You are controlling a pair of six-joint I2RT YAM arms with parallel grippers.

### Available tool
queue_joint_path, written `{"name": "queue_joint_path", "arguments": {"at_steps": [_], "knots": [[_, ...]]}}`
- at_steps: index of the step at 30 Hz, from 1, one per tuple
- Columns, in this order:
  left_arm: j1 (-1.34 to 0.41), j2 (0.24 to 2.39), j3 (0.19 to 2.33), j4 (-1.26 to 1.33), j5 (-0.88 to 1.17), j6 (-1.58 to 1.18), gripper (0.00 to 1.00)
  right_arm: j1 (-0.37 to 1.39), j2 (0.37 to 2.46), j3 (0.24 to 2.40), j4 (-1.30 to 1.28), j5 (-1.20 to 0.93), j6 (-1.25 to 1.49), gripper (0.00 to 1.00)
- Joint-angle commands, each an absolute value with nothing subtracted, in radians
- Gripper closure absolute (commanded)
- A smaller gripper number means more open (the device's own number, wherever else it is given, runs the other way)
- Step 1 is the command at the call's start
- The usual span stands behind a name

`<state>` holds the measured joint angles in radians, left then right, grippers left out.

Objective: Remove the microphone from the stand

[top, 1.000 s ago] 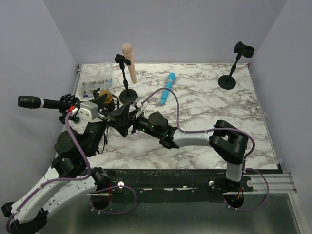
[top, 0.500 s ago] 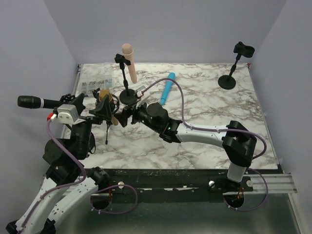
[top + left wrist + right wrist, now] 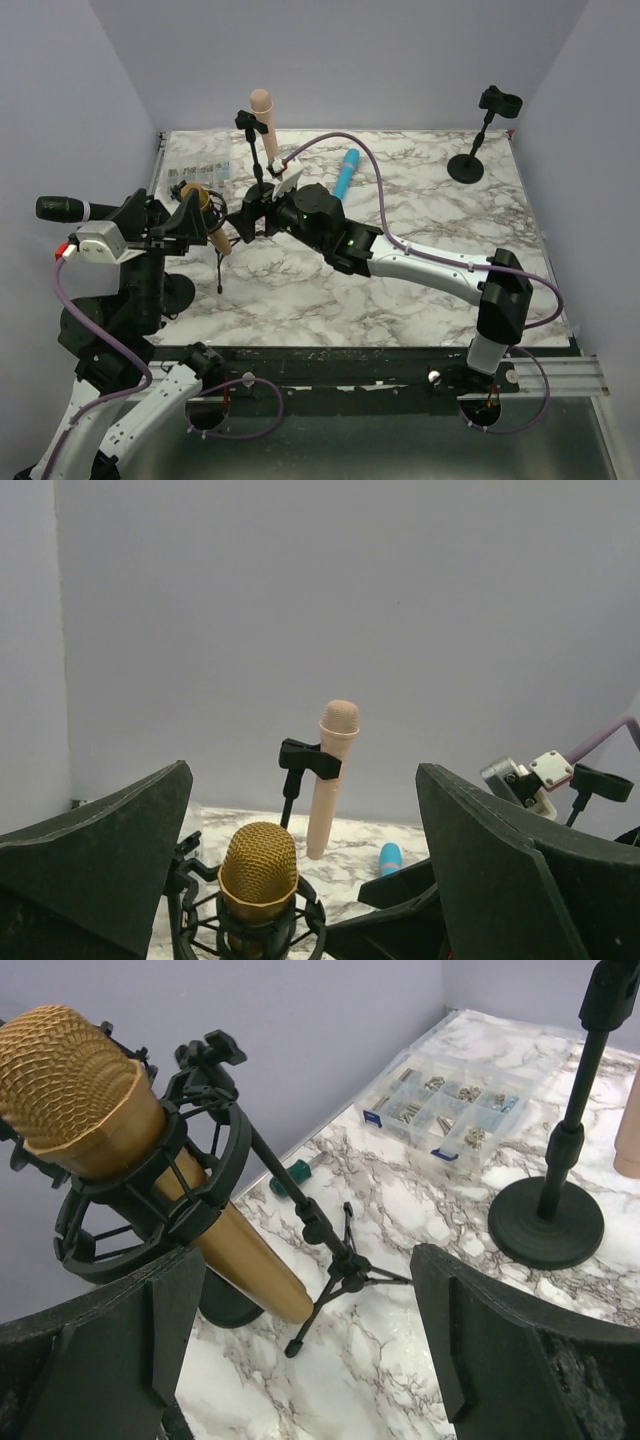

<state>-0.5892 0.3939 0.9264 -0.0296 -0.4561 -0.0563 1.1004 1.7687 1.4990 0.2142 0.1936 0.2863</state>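
A gold microphone (image 3: 203,212) sits tilted in a black shock mount (image 3: 150,1190) on a small tripod stand (image 3: 219,270) at the table's left. My left gripper (image 3: 168,213) is open just left of it; in the left wrist view the gold microphone's head (image 3: 258,865) is ahead between the fingers (image 3: 100,870), apart from them. My right gripper (image 3: 241,218) is open just right of the mount. In the right wrist view the gold microphone (image 3: 75,1080) and tripod (image 3: 345,1265) lie ahead of the open fingers (image 3: 520,1350), untouched.
A beige microphone (image 3: 265,130) stands upright behind a round-base stand (image 3: 262,195). A black microphone (image 3: 62,209) on another stand juts over the left edge. A blue microphone (image 3: 345,178) lies on the table. An empty stand (image 3: 480,130) is back right. A parts box (image 3: 195,175) is back left.
My left arm has risen and swung back to the left. My right arm has risen. The gold microphone has tipped to the left.
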Motion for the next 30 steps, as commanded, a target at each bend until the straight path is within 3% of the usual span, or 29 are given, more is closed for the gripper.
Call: {"name": "queue_joint_path", "arguments": {"at_steps": [1, 13, 22, 30], "knots": [[-0.583, 0.373, 0.899, -0.017, -0.499, -0.005, 0.01, 1.103, 1.733, 1.503, 0.161, 0.179, 0.296, 0.07], [-0.583, 0.297, 0.779, 0.028, -0.5, 0.092, 0.01, 1.104, 1.619, 1.472, 0.08, 0.256, 0.216, 0.02], [-0.584, 0.207, 0.729, 0.087, -0.584, 0.107, 0.01, 1.104, 1.697, 1.629, 0.061, 0.121, 0.258, 0.0], [-0.584, 0.21, 0.726, 0.089, -0.601, 0.103, 0.01, 1.106, 1.814, 1.796, 0.005, 0.071, 0.275, 0.11]]}}
